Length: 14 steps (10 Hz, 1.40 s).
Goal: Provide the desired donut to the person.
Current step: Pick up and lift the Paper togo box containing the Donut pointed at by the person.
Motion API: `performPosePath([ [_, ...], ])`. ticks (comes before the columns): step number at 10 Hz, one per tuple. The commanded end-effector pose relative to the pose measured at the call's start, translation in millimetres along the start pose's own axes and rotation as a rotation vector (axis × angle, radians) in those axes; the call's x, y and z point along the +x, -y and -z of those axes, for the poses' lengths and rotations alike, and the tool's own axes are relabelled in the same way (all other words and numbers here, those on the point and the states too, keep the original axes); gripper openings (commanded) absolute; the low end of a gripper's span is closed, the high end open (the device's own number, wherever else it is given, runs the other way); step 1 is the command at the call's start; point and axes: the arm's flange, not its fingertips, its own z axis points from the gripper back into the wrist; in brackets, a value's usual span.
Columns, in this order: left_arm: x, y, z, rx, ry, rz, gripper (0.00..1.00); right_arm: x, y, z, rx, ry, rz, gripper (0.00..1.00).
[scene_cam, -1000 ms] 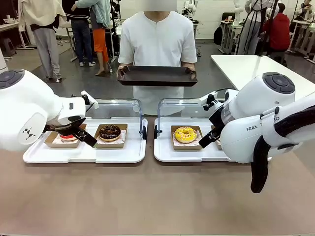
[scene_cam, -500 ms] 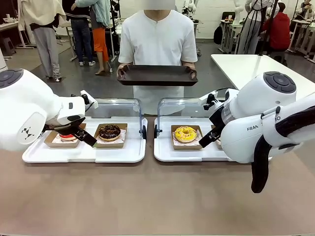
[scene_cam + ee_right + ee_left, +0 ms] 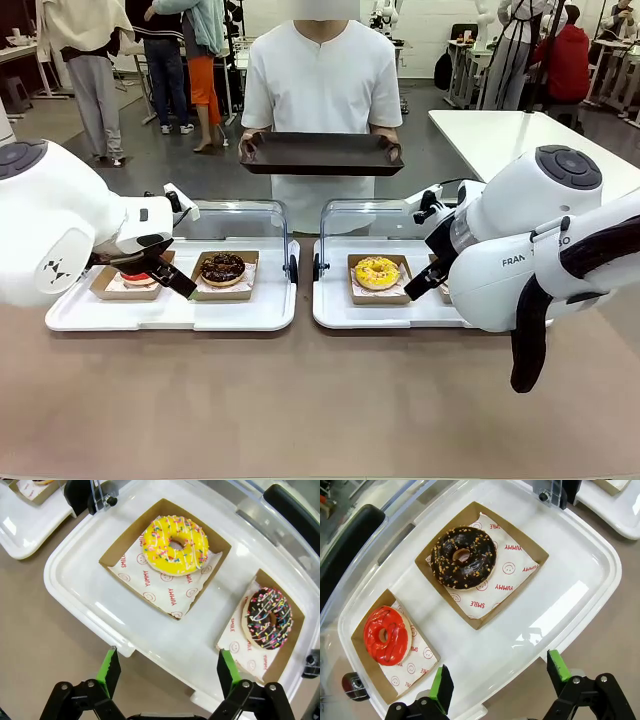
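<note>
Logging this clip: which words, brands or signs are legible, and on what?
"YUMMY", "SMILE": nut-donut liner.
"SMILE": red-donut liner.
"YUMMY", "SMILE": yellow-donut liner.
"SMILE": sprinkle-donut liner.
"FRAN", cut off by the cable: right arm.
Black emblem, no letters: left arm.

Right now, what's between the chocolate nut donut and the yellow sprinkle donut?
Front view, between chocolate donut and yellow donut: the left tray's rim, the right tray's rim, their clear lids' black hinges, and a thin strip of table.
</note>
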Motion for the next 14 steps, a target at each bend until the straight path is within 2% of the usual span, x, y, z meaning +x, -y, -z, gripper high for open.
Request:
performPosePath([
  [1,0,0,0,0.0,0.0,0.0,1.0,0,0,0,0.0,0.0,0.0,1.0],
  [4,0,0,0,0.0,0.0,0.0,1.0,0,0,0,0.0,0.0,0.0,1.0],
  [5,-4,2,-24,0.012,0.005,0.021,1.0,-6,-5,-22,-0.054,0.003,-0.049,1.0],
  [6,-4,-1,-51,-0.016,-0.043,0.079,1.0,-7,-9,-44,-0.076,0.022,-0.042,1.0],
  [7,-2,-5,-78,-0.01,-0.023,0.114,1.0,-10,-15,-65,-0.078,0.025,-0.073,1.0],
  [9,-23,6,-128,0.041,-0.022,0.165,1.0,-31,-33,-115,-0.072,0.007,-0.133,1.0],
  [12,-32,14,-175,0.11,-0.005,0.212,1.0,-45,-47,-186,-0.111,0.092,-0.147,1.0],
  [14,-29,10,-188,0.148,0.009,0.175,1.0,-52,-46,-223,-0.16,0.171,-0.108,1.0],
])
